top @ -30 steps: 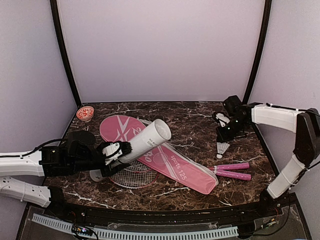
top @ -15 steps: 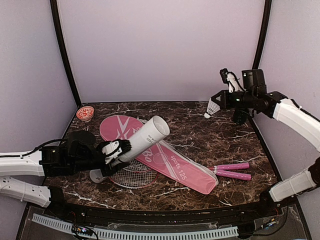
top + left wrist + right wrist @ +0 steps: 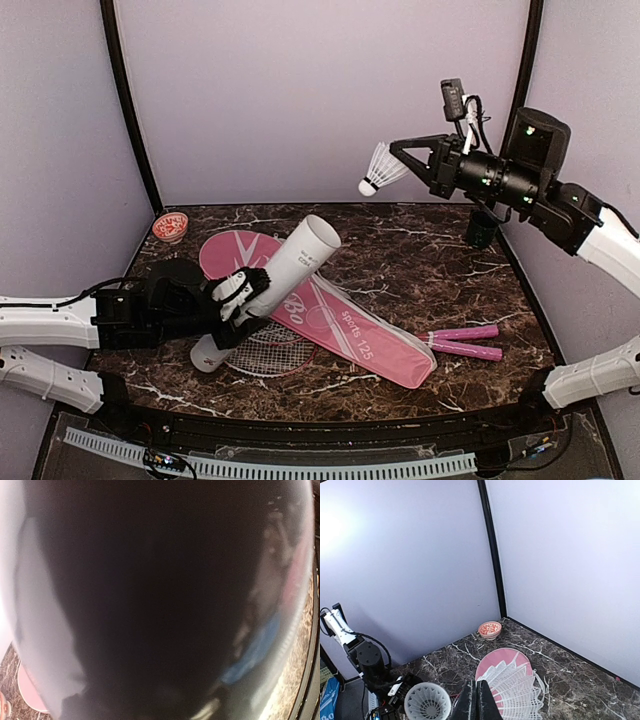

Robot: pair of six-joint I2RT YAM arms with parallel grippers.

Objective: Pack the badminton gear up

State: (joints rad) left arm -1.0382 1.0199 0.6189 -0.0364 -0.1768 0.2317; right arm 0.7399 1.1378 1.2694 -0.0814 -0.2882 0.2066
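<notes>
Seen from above, the white tube [image 3: 290, 268] was clamped in the left gripper [image 3: 240, 298], over the near left part of the pink bag [image 3: 345, 322]. Its long axis was tilted: the open mouth pointed up and to the far right, and the lower end lay beside the bag's near left edge. High above the bag's far right side, a shuttlecock [image 3: 377, 168] was held by its feathers in the closed right gripper [image 3: 397, 150], with the cork pointing down and left. Compared with half a second earlier, the shuttlecock was higher and further left, and the tube was steeper.

In the left wrist view almost everything was dark and blurred; the fingers could not be made out.

In the right wrist view the shuttlecock [image 3: 515, 692] was pinched by the right gripper [image 3: 475, 696], in front of the bag's round end [image 3: 497, 659]. The tube's mouth [image 3: 427, 702] faced the camera, left of the bag.
</notes>
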